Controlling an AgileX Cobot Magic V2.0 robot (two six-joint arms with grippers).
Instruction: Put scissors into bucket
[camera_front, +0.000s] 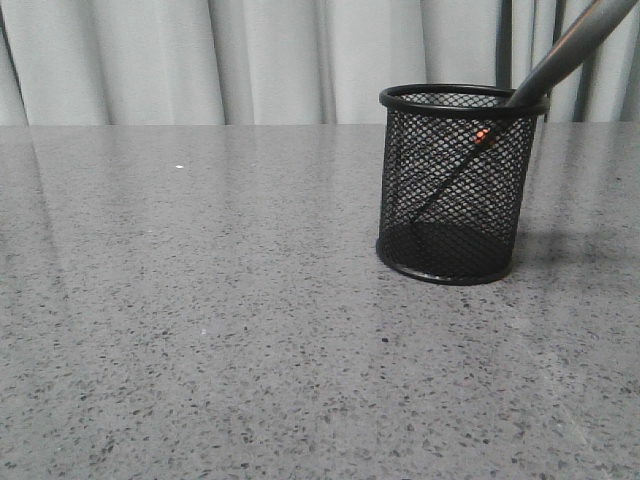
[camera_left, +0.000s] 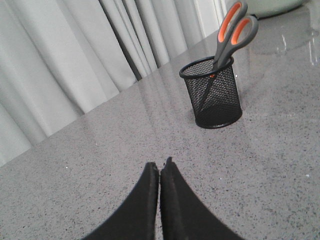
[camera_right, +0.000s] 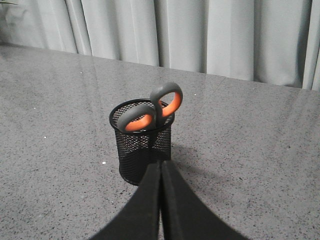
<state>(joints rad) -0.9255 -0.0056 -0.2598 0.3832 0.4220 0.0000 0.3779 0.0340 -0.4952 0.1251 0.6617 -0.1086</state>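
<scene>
Standing upright on your grey speckled table (camera_front: 200, 350), the bucket (camera_front: 455, 190) holds the scissors (camera_left: 227, 45) — blades down inside the mesh, orange-lined handles leaning out over the rim. Your left gripper (camera_left: 160, 170) and right gripper (camera_right: 160, 167) both have fingers pressed together, pinching nothing — each apart from the bucket. Pale curtains (camera_front: 250, 60) hang behind.
</scene>
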